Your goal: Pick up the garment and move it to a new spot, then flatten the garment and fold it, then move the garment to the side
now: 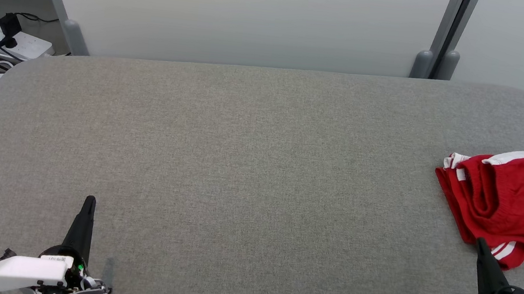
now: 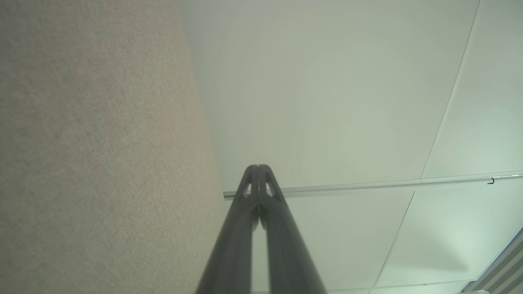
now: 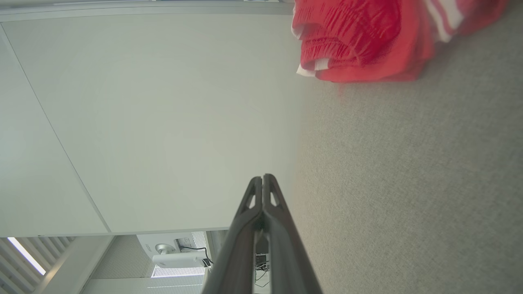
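The garment (image 1: 511, 205) is a pair of red shorts with white trim, lying folded near the right edge of the grey table (image 1: 240, 164). It also fills the top right of the right wrist view, garment (image 3: 367, 36). My right gripper (image 1: 480, 243) is shut and empty, its tip just in front of the garment's near edge; in the right wrist view the right gripper (image 3: 263, 177) has both fingers pressed together. My left gripper (image 1: 90, 201) rests shut and empty at the lower left, far from the garment, with the left gripper (image 2: 258, 167) likewise closed.
White partition panels (image 1: 246, 18) stand behind the table's far edge. A power strip with dark cables (image 1: 5, 39) lies on a white raised surface at the far left. Bare grey fabric stretches between the two grippers.
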